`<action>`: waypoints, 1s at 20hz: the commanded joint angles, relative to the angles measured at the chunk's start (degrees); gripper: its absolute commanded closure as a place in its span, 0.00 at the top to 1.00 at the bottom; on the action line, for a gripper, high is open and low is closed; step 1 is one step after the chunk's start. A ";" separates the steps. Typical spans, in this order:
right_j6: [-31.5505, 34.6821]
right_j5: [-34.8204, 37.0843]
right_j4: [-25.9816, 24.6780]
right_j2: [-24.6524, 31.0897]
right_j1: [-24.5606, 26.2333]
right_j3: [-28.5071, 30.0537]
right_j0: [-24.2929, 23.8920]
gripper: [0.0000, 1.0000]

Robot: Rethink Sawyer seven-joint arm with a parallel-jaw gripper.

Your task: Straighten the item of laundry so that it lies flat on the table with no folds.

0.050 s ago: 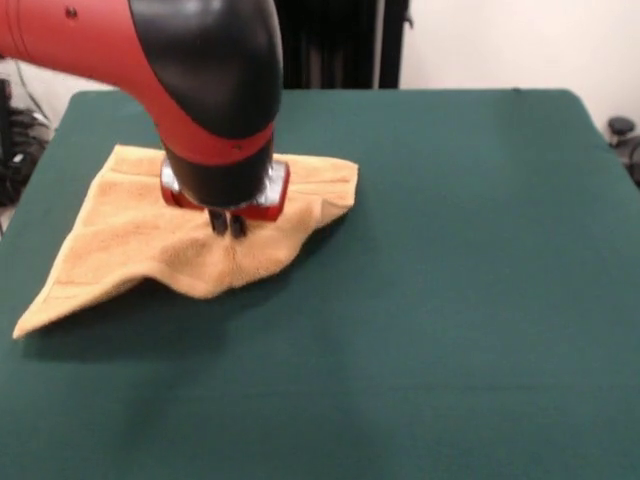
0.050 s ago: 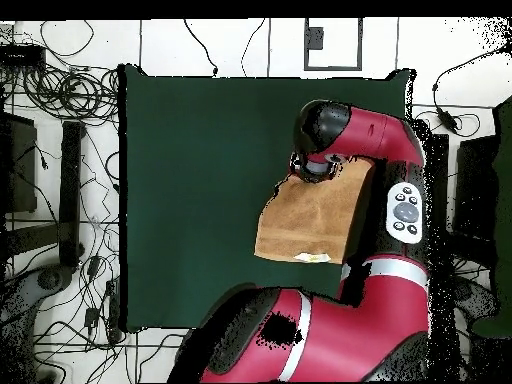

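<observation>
The towel [image 1: 150, 240] lies rumpled on the left part of the table [image 1: 450, 300], its near-left corner close to the table's left edge. The gripper [image 1: 228, 224] pinches a raised ridge of cloth with fingers drawn together (the folds radiate from there). Bare green cloth stretches wide to the right and near side.

**A robot lab, by every sign**

You are looking at a lab or test room, not a home. The table [image 2: 190, 150] wears plain dark green cloth and stands on a pale tiled floor [image 2: 230, 45]. Loose black cables [image 2: 70, 90] sprawl beside it, with dark equipment [image 2: 20, 160] at the edges. A red and black robot arm [image 2: 370, 140] reaches over the tabletop.
</observation>
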 commanded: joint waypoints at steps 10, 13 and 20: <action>-7.32 -14.01 -3.76 4.81 -10.52 23.45 -3.13 0.00; -6.57 -23.61 -3.50 6.18 -13.62 29.64 -4.88 0.00; -6.10 -25.87 -3.33 6.85 -14.94 32.45 -5.98 0.00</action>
